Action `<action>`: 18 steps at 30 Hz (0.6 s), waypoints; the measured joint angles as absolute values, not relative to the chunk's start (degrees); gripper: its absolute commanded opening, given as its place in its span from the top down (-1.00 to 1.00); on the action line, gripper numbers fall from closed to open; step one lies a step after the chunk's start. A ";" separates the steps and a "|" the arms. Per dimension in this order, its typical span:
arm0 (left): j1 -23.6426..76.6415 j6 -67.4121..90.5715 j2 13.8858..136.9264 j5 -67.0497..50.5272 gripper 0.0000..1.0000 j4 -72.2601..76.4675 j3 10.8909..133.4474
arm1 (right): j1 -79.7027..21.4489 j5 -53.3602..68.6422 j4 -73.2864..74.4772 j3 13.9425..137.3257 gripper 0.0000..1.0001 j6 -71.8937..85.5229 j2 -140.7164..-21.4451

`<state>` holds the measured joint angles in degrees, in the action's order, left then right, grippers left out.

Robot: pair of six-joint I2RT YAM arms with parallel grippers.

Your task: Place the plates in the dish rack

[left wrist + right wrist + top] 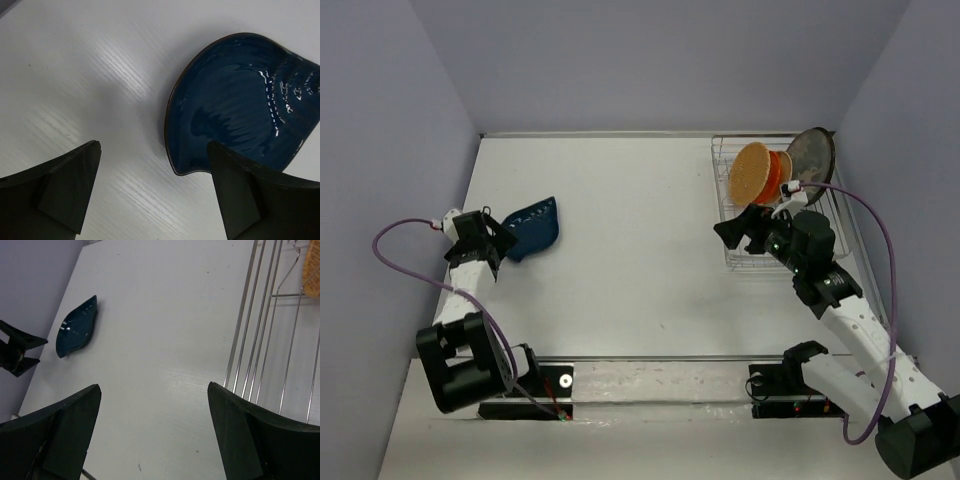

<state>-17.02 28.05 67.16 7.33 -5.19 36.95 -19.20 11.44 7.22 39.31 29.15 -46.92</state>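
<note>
Wrist views: left end effector, right end effector spread, empty; grey plate overhead only.

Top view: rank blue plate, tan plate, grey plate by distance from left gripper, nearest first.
1. blue plate, on the table beside the left gripper
2. tan plate, leftmost in the rack
3. grey plate, rightmost in the rack

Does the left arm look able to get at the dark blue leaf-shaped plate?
Probably yes. The left gripper hangs open right beside the dark blue leaf-shaped plate, which lies alone on the table. Nothing stands between them, and the right gripper is far off by the dish rack.
</note>
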 measured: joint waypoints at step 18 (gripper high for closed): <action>-17.61 20.25 92.09 3.03 -0.61 -0.03 47.48 | -19.59 16.91 6.00 37.39 -0.73 29.39 -44.62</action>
<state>-17.61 20.25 92.09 3.03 -0.03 47.48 -19.59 16.91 6.00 37.39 29.39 -44.62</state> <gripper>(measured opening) 0.830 0.869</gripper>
